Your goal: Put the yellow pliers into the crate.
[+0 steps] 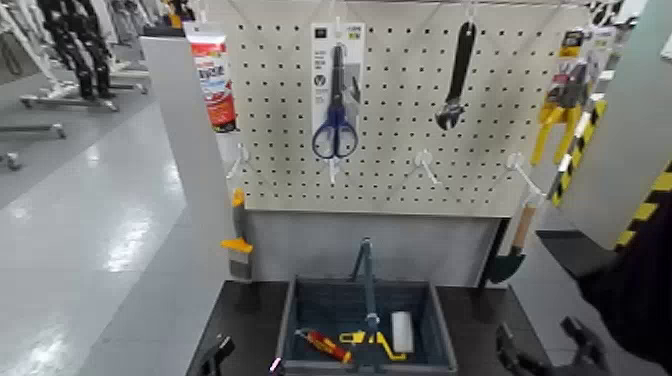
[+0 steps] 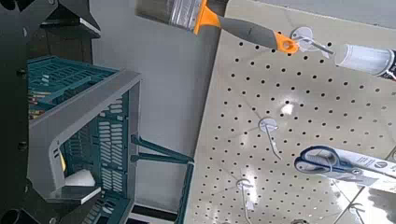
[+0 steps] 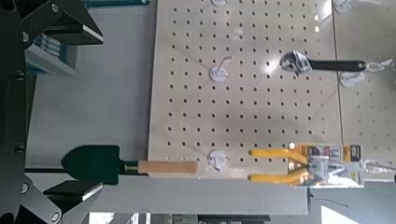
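The yellow pliers [image 1: 562, 105] hang on their printed card at the far right of the pegboard [image 1: 400, 170]; the right wrist view shows their yellow handles [image 3: 285, 163]. The dark slate-blue crate [image 1: 300, 325] with its tall handle bar stands on the table below the board, and it also shows in the left wrist view [image 2: 89, 121]. My right gripper [image 1: 547, 350] is low at the table's right, open and empty, well below the pliers; its fingers [image 3: 70, 23] stand wide apart. My left gripper [image 1: 215, 353] rests low at the crate's left, open [image 2: 75, 107].
Blue-handled scissors [image 1: 335, 110], a black wrench [image 1: 457, 75] and a trowel [image 1: 515, 245] hang on the board. A brush [image 1: 238, 245] hangs at its left edge. A red-handled tool [image 1: 322, 344], a small yellow tool [image 1: 365, 340] and a white item [image 1: 402, 332] lie in the crate. A striped pillar [image 1: 640, 215] stands at the right.
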Controlling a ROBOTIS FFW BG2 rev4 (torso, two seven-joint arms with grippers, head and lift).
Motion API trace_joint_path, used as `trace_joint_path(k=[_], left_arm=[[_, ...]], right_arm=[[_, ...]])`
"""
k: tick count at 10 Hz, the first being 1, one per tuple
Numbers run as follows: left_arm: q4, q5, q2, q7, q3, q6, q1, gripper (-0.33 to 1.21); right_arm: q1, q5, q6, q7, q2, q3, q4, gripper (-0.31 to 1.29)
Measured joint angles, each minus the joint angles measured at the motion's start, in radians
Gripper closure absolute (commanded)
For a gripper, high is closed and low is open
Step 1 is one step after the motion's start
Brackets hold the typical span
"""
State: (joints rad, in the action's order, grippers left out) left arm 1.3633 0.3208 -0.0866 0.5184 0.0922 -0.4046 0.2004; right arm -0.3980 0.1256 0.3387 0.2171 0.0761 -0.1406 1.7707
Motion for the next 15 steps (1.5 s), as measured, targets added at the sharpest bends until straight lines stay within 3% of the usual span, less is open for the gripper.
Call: trace_joint_path(k=[2,4,7,12,15], left_arm=[[-0.001,0.001,0.000,0.000,0.001,0.001,-0.002,0.13],[-0.002,0.001,-0.001,0.000,0.002,0.002,-0.005,0.13],[-0.003,0.002,0.000,0.000,0.004,0.003,-0.007,0.13],[-0.006,0.003,-0.001,0.000,0.009,0.002,-0.013,0.13],[-0.006,0.003,-0.002,0.000,0.012,0.001,-0.017,0.13]], right_arm=[[0.050,0.056,-0.099,0.044,0.009,-0.073,0.044,0.21],[0.115,0.080,-0.206,0.088,0.025,-0.143,0.090,0.21],[0.218,0.113,-0.318,0.110,0.073,-0.203,0.137,0.21],[0.457,0.164,-0.519,0.256,0.183,-0.242,0.098,0.21],[0.600,0.256,-0.565,0.376,0.244,-0.223,-0.019,0.21]])
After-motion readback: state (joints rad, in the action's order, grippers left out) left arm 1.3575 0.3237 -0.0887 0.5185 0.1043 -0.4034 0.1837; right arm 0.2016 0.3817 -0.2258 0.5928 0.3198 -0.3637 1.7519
